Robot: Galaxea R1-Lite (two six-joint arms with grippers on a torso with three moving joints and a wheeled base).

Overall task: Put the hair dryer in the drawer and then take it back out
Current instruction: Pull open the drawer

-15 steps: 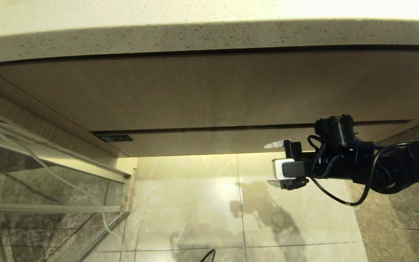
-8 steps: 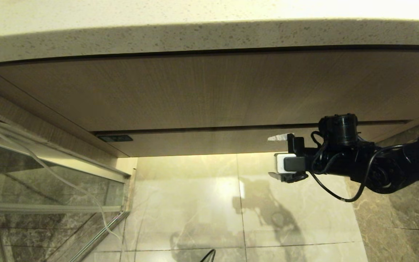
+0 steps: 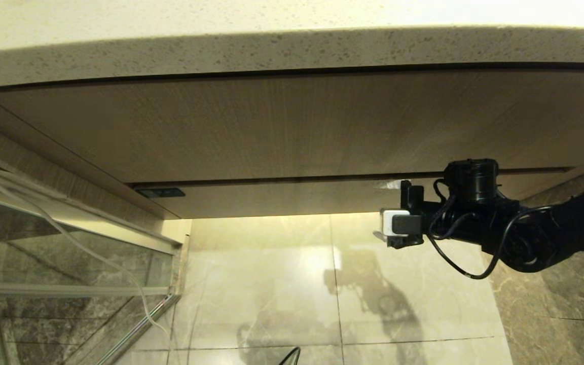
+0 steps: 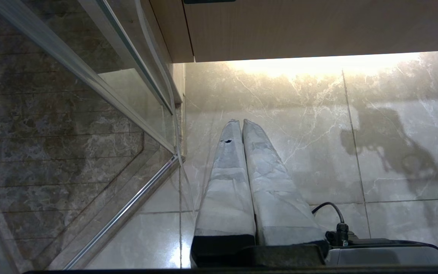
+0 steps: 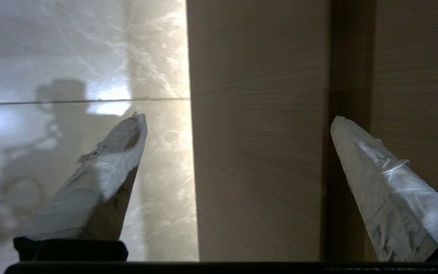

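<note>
Head view: right pincer (image 3: 385, 209) seen at 4 o'clock, spread wide and empty, straddling the lower edge of the closed drawer (image 3: 282, 198) beneath the worktop (image 3: 271, 50). Hair dryer not visible. Left pincer (image 4: 238, 127) closed, empty, above floor (image 4: 299, 152).

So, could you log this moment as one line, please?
right gripper: open, empty, straddling closed drawer front | left gripper: shut, parked over floor | hair dryer: unseen

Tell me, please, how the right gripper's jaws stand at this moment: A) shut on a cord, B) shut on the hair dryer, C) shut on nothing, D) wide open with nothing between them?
D: the right gripper has its fingers spread far apart, with only the narrow drawer front and floor showing between them.
</note>
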